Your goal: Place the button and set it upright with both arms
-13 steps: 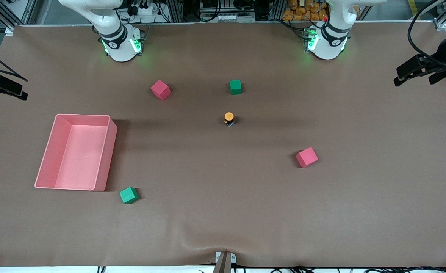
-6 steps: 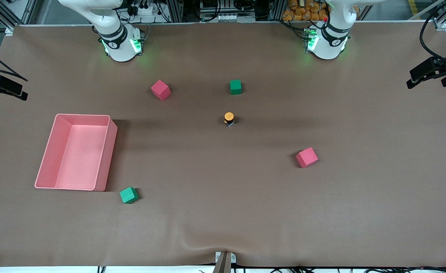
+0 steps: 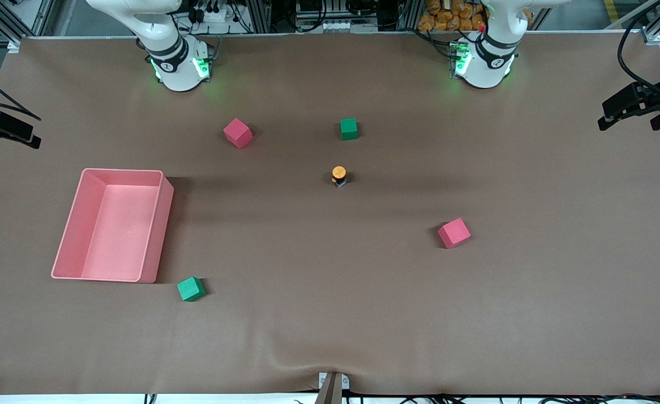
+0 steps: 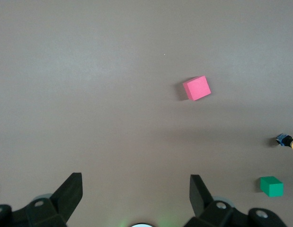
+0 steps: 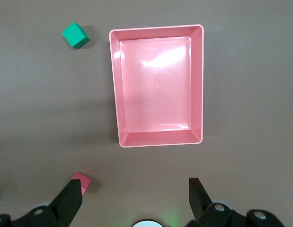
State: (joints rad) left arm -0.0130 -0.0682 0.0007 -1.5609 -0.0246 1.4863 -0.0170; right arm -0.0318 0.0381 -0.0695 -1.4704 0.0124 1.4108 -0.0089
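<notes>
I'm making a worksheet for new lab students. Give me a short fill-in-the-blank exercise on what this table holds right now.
1. The button stands upright with its ____ cap on top.
2. The pink tray holds ____ cubes.
3. Both the left gripper and the right gripper have ____ jaws.
4. The cube nearest the front camera is ____.

Missing words: orange; no; open; green

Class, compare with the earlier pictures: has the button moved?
No. The button keeps its place on the table, nearer the front camera than the green cube.
</notes>
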